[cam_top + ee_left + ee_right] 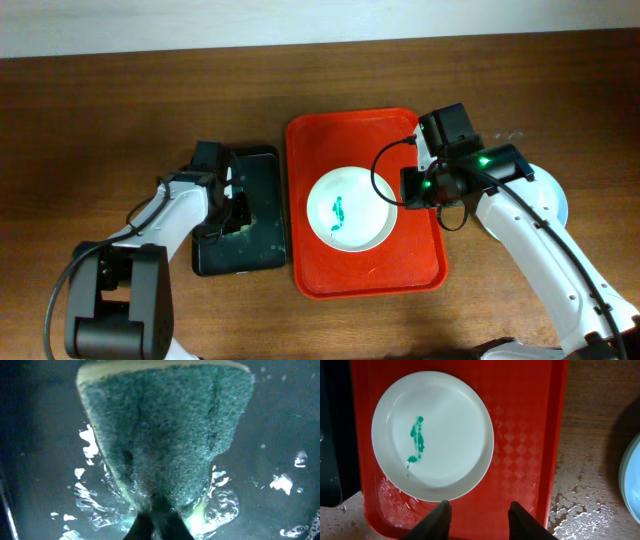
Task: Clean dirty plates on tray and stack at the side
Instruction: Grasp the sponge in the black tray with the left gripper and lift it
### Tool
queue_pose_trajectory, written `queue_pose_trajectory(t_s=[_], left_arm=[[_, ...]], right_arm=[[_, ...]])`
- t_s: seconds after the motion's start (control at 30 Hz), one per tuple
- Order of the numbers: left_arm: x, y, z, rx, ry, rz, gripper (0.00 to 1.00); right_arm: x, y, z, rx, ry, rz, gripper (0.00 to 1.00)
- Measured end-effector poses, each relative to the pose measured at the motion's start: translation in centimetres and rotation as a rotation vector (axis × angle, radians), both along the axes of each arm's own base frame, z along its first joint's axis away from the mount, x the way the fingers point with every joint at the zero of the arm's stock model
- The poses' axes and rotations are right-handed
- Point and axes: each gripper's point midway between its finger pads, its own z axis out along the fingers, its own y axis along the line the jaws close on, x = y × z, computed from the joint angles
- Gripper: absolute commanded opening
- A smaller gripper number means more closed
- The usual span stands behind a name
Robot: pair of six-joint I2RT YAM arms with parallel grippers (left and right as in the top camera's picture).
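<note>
Just beyond the right jaws: white plate (445,430).

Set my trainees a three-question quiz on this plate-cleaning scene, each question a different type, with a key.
1. True or false: the white plate on the red tray bears a green smear.
2. The green sponge lies in: A the red tray; B the black tray; C a plate.
3. Fill in: the jaws of the right gripper stand ___.
Key: 1 true; 2 B; 3 open.
</note>
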Motion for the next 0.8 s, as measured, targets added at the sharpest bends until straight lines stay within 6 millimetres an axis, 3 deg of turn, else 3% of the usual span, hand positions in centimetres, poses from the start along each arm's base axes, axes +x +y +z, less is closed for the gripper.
queue_pose_trajectory(t_s=[0.07,0.1,0.13,0.17,0.2,0.27,0.3,0.4,0.53,0.6,0.7,0.8], left_arm=[[-0.4,0.1,0.1,0.004,0.028,0.000,0.00],[-0.7,0.1,0.2,0.010,0.061,0.000,0.06],[-1.2,0.2,0.3,0.016,0.085,0.001,0.15],[-1.9,0.4,0.7,0.027,0.134,-0.002,0.33],[-2.4,0.6,1.3,0.037,0.176,-0.004,0.43],[-1.8,0.6,2.6,0.044,0.176,-0.023,0.57],[-0.7,0.5,3.4,0.044,0.146,-0.030,0.58],[2.9,0.6,5.7,0.065,0.026,-0.039,0.56],[3.5,1.4,5.3,0.113,-0.005,-0.041,0.49],[3.9,1.6,4.3,0.127,-0.027,-0.038,0.34],[4.0,1.5,1.4,0.122,-0.030,-0.042,0.04],[3.8,1.1,0.3,0.099,-0.015,-0.053,0.00]], right_arm=[[-0.1,0.0,0.0,0.000,0.003,0.000,0.39],[-0.1,0.0,0.0,0.000,0.003,0.000,0.39],[-0.1,0.0,0.0,0.000,0.003,0.000,0.39],[-0.1,0.0,0.0,-0.001,0.004,0.000,0.39],[-0.1,0.0,0.0,-0.001,0.005,0.000,0.39],[-0.1,0.0,-0.1,-0.001,0.006,0.000,0.39],[-0.1,0.0,-0.1,-0.002,0.006,0.000,0.39],[-0.2,0.0,-0.1,-0.002,0.007,0.000,0.39],[-0.2,0.0,-0.1,-0.002,0.007,0.000,0.39],[-0.2,0.0,-0.1,-0.002,0.008,0.000,0.39],[-0.2,0.0,-0.1,-0.002,0.007,0.000,0.39],[-0.3,-0.1,-0.1,-0.004,0.014,0.000,0.39]])
